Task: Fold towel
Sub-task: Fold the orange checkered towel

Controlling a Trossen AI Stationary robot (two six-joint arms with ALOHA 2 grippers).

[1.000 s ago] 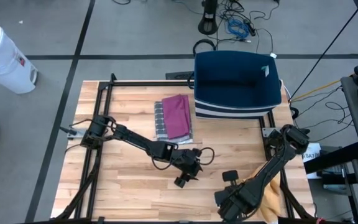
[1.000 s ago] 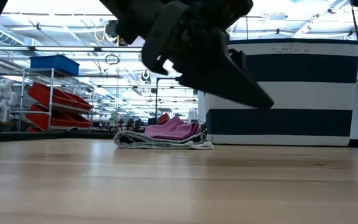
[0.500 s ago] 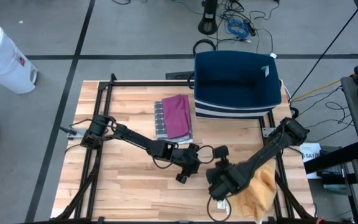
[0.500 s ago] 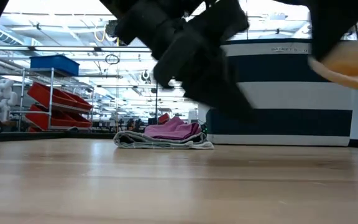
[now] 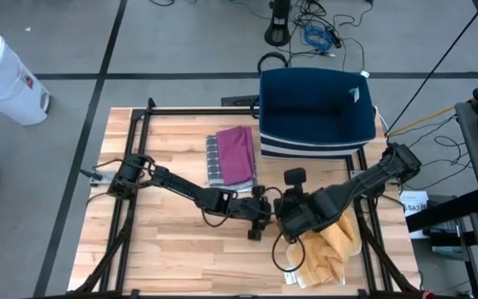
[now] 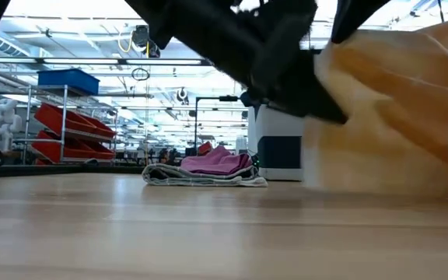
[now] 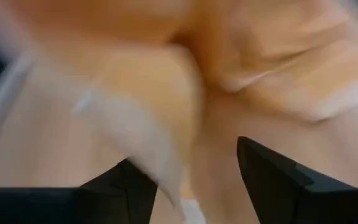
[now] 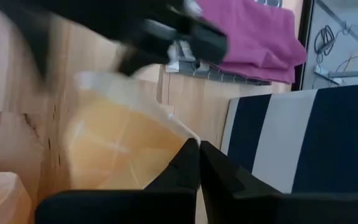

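An orange towel (image 5: 330, 249) hangs from my right gripper (image 5: 293, 231), which is shut on it over the table's near right part. The same towel fills the right of the low view (image 6: 395, 117). My left gripper (image 5: 260, 226) stands open just left of the right one, facing the towel. A pale edge of the towel (image 7: 166, 162) hangs between its fingers (image 7: 272, 174). A folded pink towel (image 5: 237, 154) lies on a folded grey striped one (image 5: 213, 162) at the far middle of the table. My right gripper pinches the orange towel near a pale hemmed edge (image 8: 178, 138) between its two shut fingers, coming slantwise from above. One layer or several, I cannot tell. The towel hangs slack below the fingers, and its lower part (image 5: 326, 267) lies on the table. Whether my left gripper touches the towel cannot be told.
A navy and white striped basket (image 5: 318, 112) stands at the far right, close behind both grippers. A black frame (image 5: 135, 149) runs along the table's edges. Bare wood (image 5: 181, 249) lies to the near left. A white bin (image 5: 2, 75) stands on the floor beyond the table.
My right gripper has risen from the table's near edge and moved toward the far edge and my left gripper, staying shut. The orange towel has been drawn up with it, now hanging with its lower part on the table. My left gripper has turned at the wrist.
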